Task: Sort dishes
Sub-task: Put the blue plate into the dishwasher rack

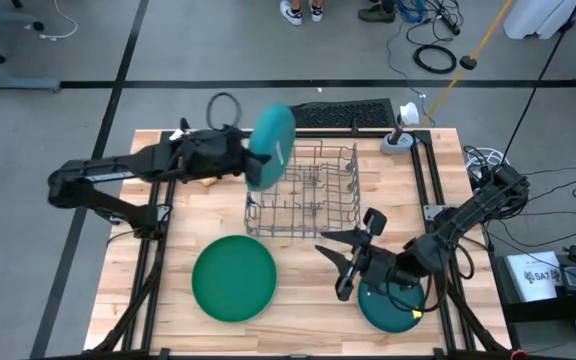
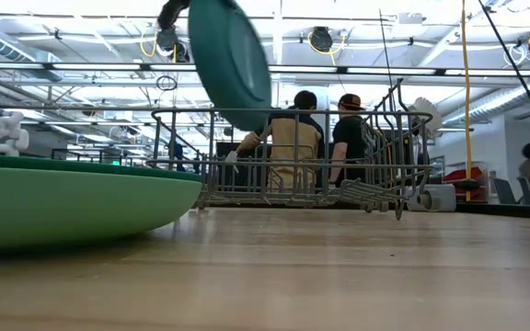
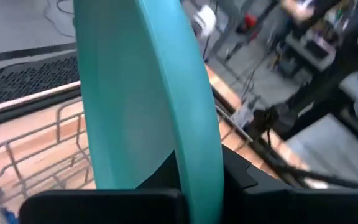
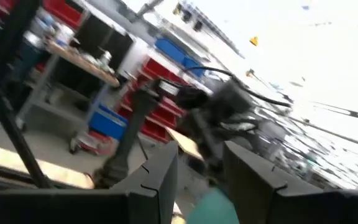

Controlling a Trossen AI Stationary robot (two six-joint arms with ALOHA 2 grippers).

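My left gripper [image 1: 247,160] is shut on a teal plate [image 1: 270,146], held on edge above the far left part of the grey wire rack [image 1: 308,190]; in the low view the plate [image 2: 233,60] hangs tilted, clear above the rack [image 2: 293,161]. My right gripper [image 1: 336,265] is open and empty, by the rack's near edge and left of a dark teal plate [image 1: 386,310] that lies flat on the table under the right arm. A green plate [image 1: 233,278] lies flat at the near left and also shows in the low view [image 2: 63,198]. My left gripper pinches the teal plate's rim [image 3: 199,180] between its two fingers [image 3: 104,204], one on each face. It comes roughly level from the table's left. The plate stands on edge, tilted, lifted clear above the rack.
A tan lump [image 1: 206,182] lies under the left arm, left of the rack. A black mat [image 1: 343,113] and a small grey stand [image 1: 398,140] are at the far edge. People sit in the room beyond the rack [image 2: 316,138]. Bare wood lies between the green plate and my right gripper.
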